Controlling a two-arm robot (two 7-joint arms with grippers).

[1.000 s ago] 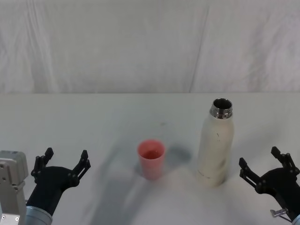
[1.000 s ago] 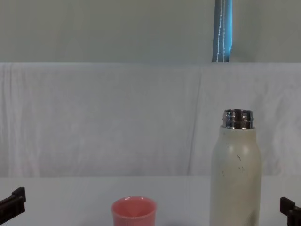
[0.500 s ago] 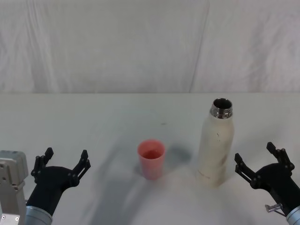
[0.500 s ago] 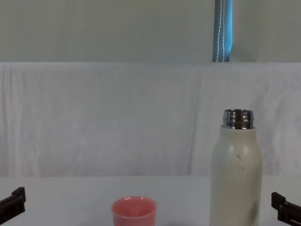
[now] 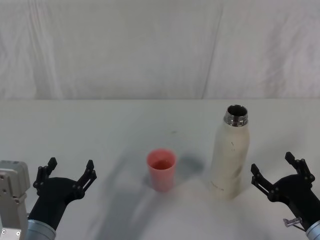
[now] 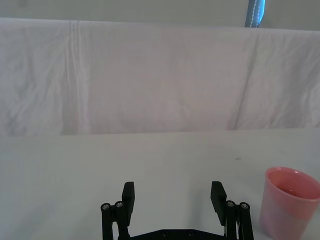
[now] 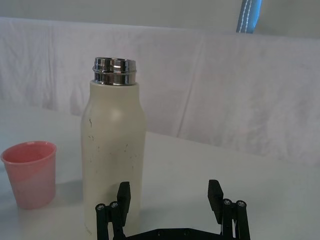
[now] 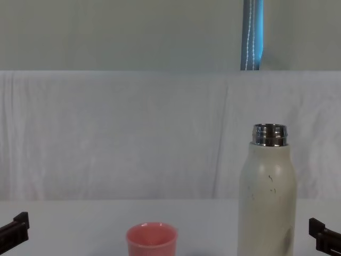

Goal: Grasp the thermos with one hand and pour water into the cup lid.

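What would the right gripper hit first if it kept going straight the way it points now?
Probably the thermos: in the right wrist view it stands just ahead of the open right gripper, toward one finger rather than centred, so it might only clip it.

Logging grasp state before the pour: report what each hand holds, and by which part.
Nothing is held. The right hand is open beside the thermos, not touching it. The left hand is open, well apart from the pink cup lid.
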